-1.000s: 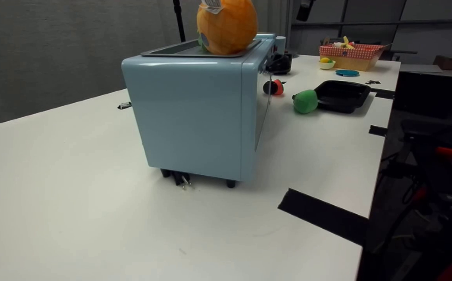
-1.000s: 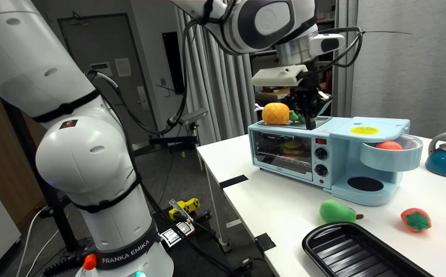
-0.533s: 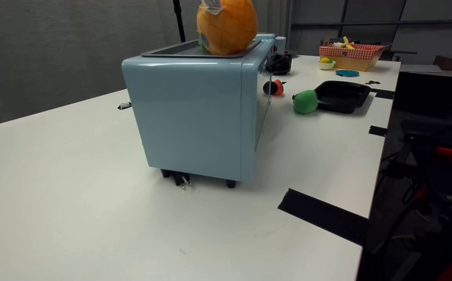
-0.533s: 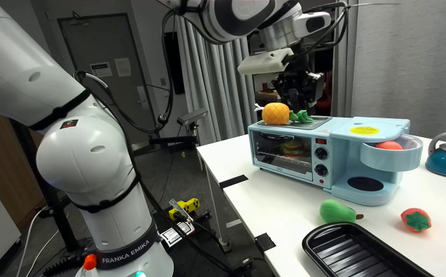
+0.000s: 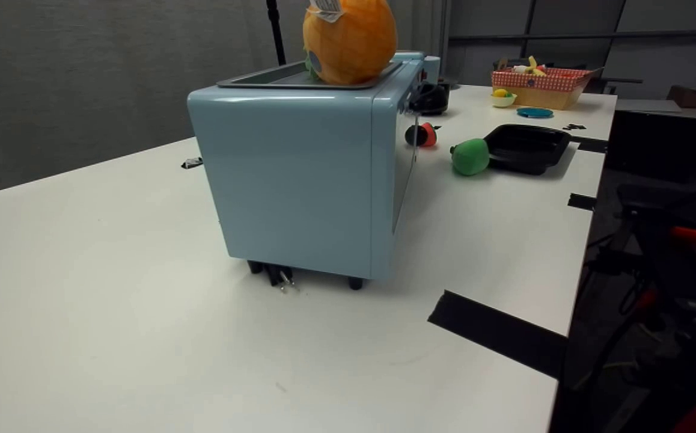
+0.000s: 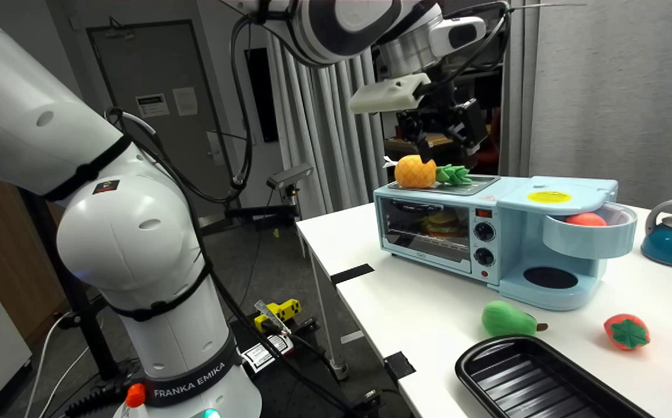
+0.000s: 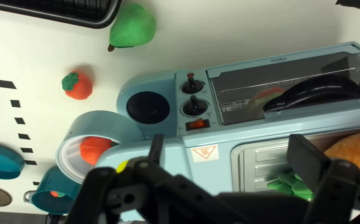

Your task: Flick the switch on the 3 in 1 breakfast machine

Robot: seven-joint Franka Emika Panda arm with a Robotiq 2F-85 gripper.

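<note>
orange plastic rocker switch (image 7: 198,123) lies below and beyond parted black fingers (image 7: 306,158)

it runs along the upper front edge of the pale blue boxy breakfast machine (image 6: 511,241), back from the edge of the white tabletop (image 6: 405,302).

pale blue breakfast machine (image 6: 509,247) stands upright, its switch (image 7: 197,124) orange.
</note>
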